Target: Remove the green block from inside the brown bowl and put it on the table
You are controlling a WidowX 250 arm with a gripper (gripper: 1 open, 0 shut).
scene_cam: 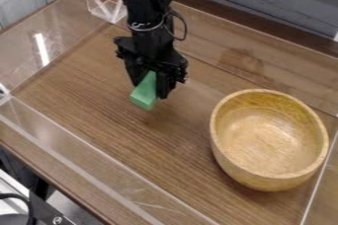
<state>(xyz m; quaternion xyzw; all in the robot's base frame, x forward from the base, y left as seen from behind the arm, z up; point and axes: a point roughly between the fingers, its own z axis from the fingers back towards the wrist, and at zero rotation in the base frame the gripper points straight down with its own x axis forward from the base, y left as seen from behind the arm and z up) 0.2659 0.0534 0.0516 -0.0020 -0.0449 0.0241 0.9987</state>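
Left of centre, the black gripper [150, 75] points straight down over the table [93, 120], its jaws closed on the upper end of the green block [146, 93], which hangs tilted with its lower corner at or just above the wood; contact cannot be told from this view. The block is thus out of the bowl and well apart from it. It looks stiff, light and smooth-faced, a solid bar unlikely to deform or break; its flat parallel sides offer the surest hold, and a pinch near one end, as here, lets it swing or tip on release. To the right, the brown bowl [313, 166] stands empty near the clear wall [53, 160].
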